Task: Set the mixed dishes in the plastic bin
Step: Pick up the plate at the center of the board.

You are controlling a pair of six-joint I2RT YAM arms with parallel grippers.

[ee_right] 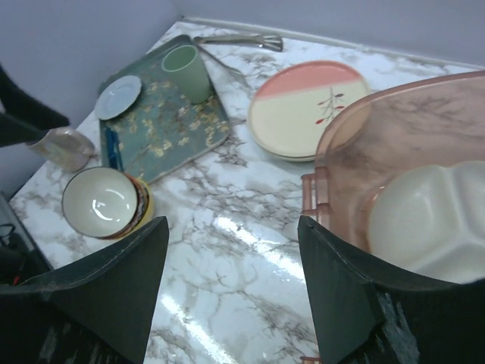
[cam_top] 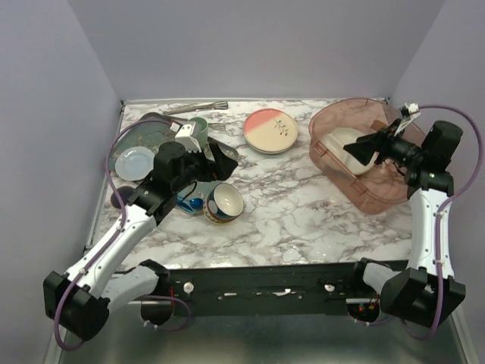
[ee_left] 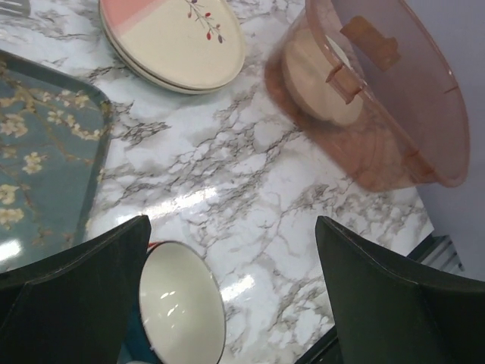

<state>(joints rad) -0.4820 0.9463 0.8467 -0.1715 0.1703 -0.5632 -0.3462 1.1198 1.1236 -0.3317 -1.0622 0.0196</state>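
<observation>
The pinkish plastic bin [cam_top: 383, 196] [ee_left: 424, 91] [ee_right: 356, 129] stands at the right with a cream three-section plate [cam_top: 345, 144] [ee_right: 432, 220] inside. My right gripper [cam_top: 356, 150] [ee_right: 231, 243] hovers open over the bin's left part, holding nothing. A pink-and-cream sprig plate [cam_top: 270, 130] [ee_left: 178, 38] [ee_right: 307, 110] rests on another plate at the back centre. The patterned bowl [cam_top: 225, 202] [ee_left: 180, 307] [ee_right: 100, 201] sits tilted near the front left. My left gripper [cam_top: 216, 163] [ee_left: 231, 250] is open just above and behind the bowl, empty. A small pale blue plate [cam_top: 135, 161] [ee_right: 119, 97] lies on the tray.
A dark-green floral tray [cam_top: 155, 136] [ee_left: 45, 167] [ee_right: 163, 129] at the back left carries a green cup [cam_top: 198, 129] [ee_right: 188, 72]. Metal tongs [cam_top: 197, 108] [ee_right: 242, 39] lie along the back edge. Walls close in the back and both sides.
</observation>
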